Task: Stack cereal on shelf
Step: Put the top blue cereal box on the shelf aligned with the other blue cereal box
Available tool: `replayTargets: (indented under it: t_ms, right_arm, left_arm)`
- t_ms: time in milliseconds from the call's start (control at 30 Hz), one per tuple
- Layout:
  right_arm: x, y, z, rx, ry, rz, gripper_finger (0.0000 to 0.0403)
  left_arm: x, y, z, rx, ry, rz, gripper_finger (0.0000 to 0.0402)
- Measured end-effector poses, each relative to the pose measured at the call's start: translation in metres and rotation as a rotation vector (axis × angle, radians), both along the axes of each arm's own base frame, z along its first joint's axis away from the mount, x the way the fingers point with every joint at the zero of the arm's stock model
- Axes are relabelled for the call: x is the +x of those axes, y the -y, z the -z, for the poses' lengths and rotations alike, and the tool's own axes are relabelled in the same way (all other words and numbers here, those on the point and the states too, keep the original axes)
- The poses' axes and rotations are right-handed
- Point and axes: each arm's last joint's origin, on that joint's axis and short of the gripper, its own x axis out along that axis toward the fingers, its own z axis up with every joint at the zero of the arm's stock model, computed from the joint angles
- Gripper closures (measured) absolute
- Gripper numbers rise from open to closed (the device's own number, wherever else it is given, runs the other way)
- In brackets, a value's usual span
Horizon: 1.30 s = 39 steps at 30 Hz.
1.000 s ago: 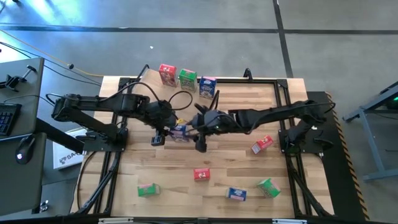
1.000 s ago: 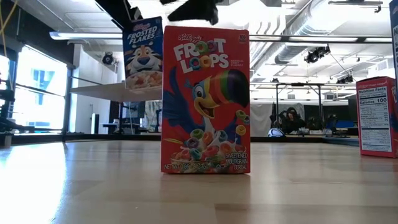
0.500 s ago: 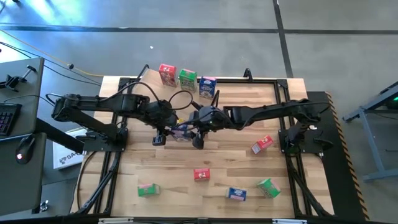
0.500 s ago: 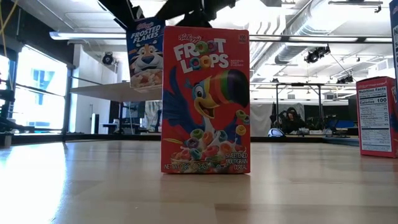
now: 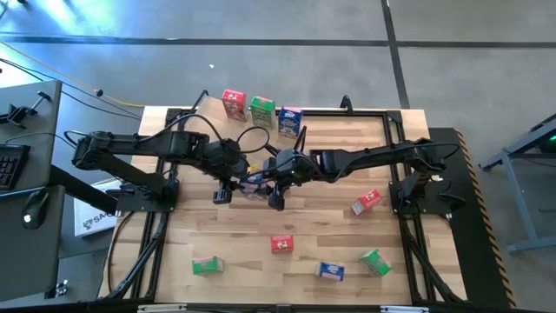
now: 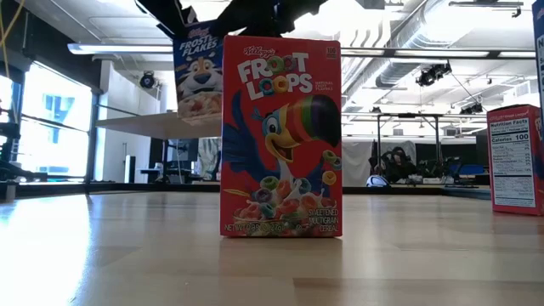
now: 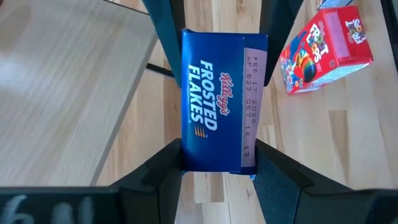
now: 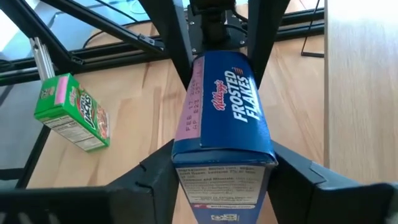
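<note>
Near the middle of the high view, above the table, both grippers meet on one blue box reading "Kellogg's Frosted Flakes", its pink side strip stamped "FEB 17 2026". The left gripper has its jaws pinching one end, and the right gripper has its jaws pressed on the other end, held aloft. Since a second ago the right gripper has come down a little and closed on the box. At centre of the low view stands a red box marked "Froot Loops"; the light shelf lies just beside the held box.
</note>
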Motion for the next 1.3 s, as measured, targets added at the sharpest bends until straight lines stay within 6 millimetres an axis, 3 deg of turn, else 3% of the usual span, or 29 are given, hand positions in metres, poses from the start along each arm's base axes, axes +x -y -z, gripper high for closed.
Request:
replayTargets:
  t_ms: [167,367,567,733,867,1033,1300]
  right_arm:
    - [0.000,0.000,0.000,-0.004,0.005,0.001,0.0232]
    - [0.002,-0.001,-0.003,-0.017,0.038,-0.001,0.0235]
    - [0.003,-0.002,-0.005,-0.037,0.062,-0.019,0.0235]
    - [-0.004,0.003,-0.020,-0.061,0.099,-0.021,0.0236]
    - [-0.025,0.014,-0.048,-0.129,0.136,0.039,0.0236]
    - [-0.054,0.042,-0.076,-0.197,0.135,0.139,0.0236]
    - [-0.060,0.080,-0.068,-0.193,0.057,0.169,0.0236]
  left_arm:
    - [0.000,0.000,0.000,0.002,0.005,-0.002,0.0242]
    - [-0.004,-0.001,-0.009,0.044,0.065,-0.028,0.0206]
    - [-0.035,-0.004,-0.031,0.063,0.274,-0.109,0.0176]
    - [-0.069,-0.006,-0.033,0.059,0.511,-0.162,0.0170]
    - [-0.090,-0.006,-0.018,0.041,0.711,-0.170,0.0174]
    - [-0.100,-0.006,0.013,0.016,0.892,-0.165,0.0185]
    - [-0.101,-0.006,0.050,-0.002,1.022,-0.170,0.0207]
